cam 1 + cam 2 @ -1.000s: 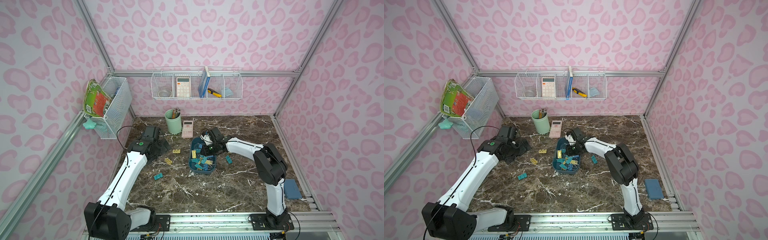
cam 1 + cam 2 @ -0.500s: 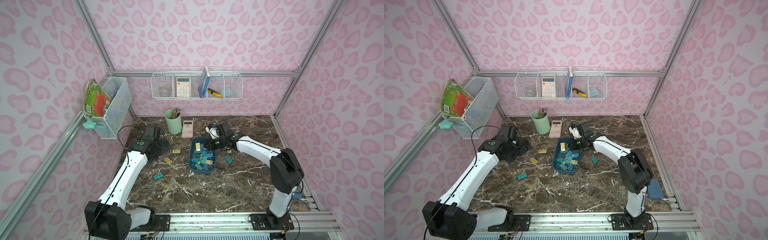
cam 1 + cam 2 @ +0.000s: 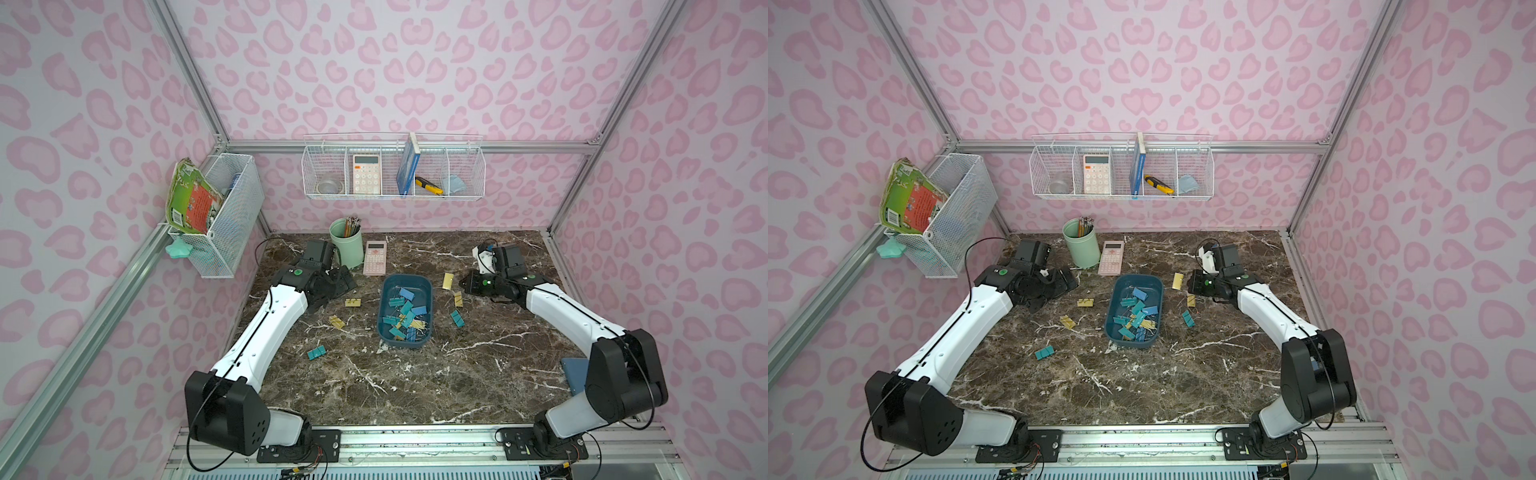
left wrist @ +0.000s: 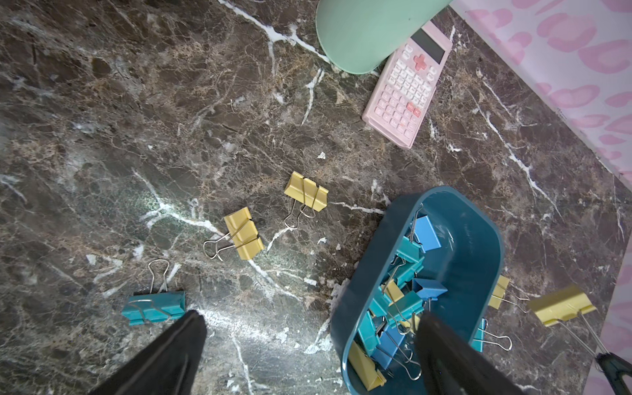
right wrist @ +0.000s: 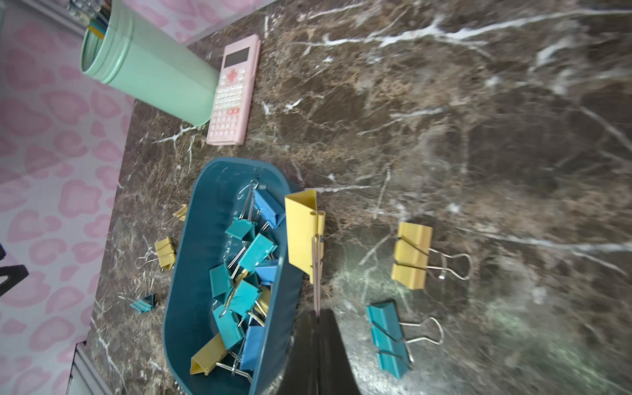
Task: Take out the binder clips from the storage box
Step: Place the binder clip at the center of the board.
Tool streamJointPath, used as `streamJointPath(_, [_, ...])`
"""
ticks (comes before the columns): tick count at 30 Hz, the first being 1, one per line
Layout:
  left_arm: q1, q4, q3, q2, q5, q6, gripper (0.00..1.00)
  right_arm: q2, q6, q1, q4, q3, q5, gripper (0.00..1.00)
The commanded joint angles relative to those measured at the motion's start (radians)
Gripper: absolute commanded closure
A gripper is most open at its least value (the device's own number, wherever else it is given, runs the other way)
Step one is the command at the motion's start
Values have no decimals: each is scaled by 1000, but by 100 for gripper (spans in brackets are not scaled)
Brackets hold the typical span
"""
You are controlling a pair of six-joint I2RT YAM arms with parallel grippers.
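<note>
Clock set on the top views, 12 at the back wall. I have the storage box point(image 3: 420, 286) point(image 3: 1128, 284) sitting mid-desk point(image 3: 415, 386), open side up, with its long axis running 12 to 6. The binder clips point(image 3: 405, 316) left inside are heaped toward its 6 o'clock half. They are teal, blue and pale yellow, lie at all angles, and their wire handles cross. The 12 o'clock end holds fewer clips. The right jaws are pressed together on the wire handles of the held yellow clip point(image 5: 302, 236) point(image 3: 448, 281) point(image 3: 1178, 280). Its body leads toward 9 o'clock, the handles trail back toward 3 into the jaws, and its spine runs 12 to 6. In both top views it sits just outside the box rim at about 2 o'clock. It clears the desk. Two loose clips lie on the 3 o'clock side, one yellow point(image 5: 412, 254) and one teal point(image 5: 388, 340), both with handles pointing toward 3, away from the box. Three more lie on the 9 o'clock side: two yellow point(image 4: 306, 195) point(image 4: 243, 237) and one teal point(image 4: 154, 306). The left jaws are spread wide with nothing between them, over the desk at about 10 o'clock of the box, near the mint cup point(image 3: 347, 247) and the pink calculator point(image 3: 375, 257).
</note>
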Motion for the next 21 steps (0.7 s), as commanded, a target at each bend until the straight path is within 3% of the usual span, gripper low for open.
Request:
streamJointPath(1, [-5,10,21,16,6,20,1,-51,-1,-68,16,-54,19,100])
streamJointPath(9, [-12,14,53,55,18,27,1,-155,15,-250,58,-239,18,100])
streamJointPath(21, [-16,3,56,50,12,32,1,-41,48,-269,176,-295,-37,100])
